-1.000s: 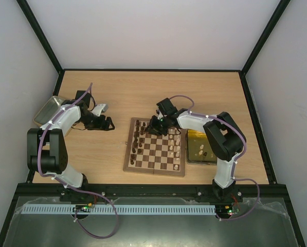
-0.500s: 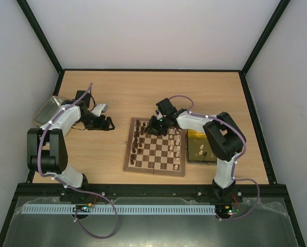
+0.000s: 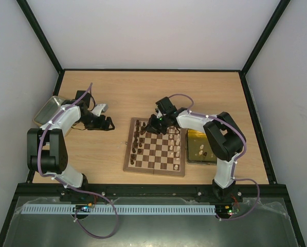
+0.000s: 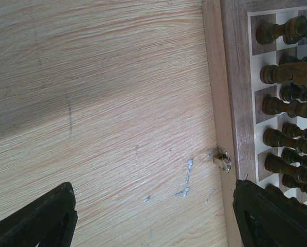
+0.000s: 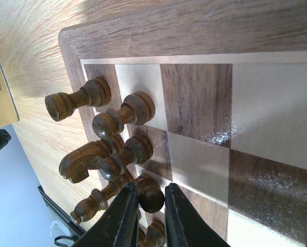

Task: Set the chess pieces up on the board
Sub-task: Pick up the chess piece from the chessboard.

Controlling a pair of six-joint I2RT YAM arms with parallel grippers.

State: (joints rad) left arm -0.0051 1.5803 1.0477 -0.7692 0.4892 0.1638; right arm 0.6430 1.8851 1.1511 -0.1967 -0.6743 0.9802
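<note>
The board (image 3: 154,171) lies mid-table, with dark chess pieces (image 3: 138,140) along its left side and pale ones (image 3: 177,145) along its right. My right gripper (image 3: 158,123) hangs over the board's far left corner. In the right wrist view its fingers (image 5: 126,206) press on both sides of the round head of a dark pawn (image 5: 151,198) standing among other dark pieces (image 5: 120,116) near the board's border (image 5: 194,31). My left gripper (image 3: 108,123) rests open over bare table left of the board, its fingertips (image 4: 40,218) wide apart, and the board's edge (image 4: 230,77) is at the right.
A yellowish tray (image 3: 190,145) with a few pieces sits against the board's right side. A grey metal tray (image 3: 46,110) lies at the table's far left. A small metal latch (image 4: 223,159) sticks out from the board's left edge.
My right gripper's fingers have drawn in around the dark pawn, and the wrist has shifted slightly. The left arm has stayed still.
</note>
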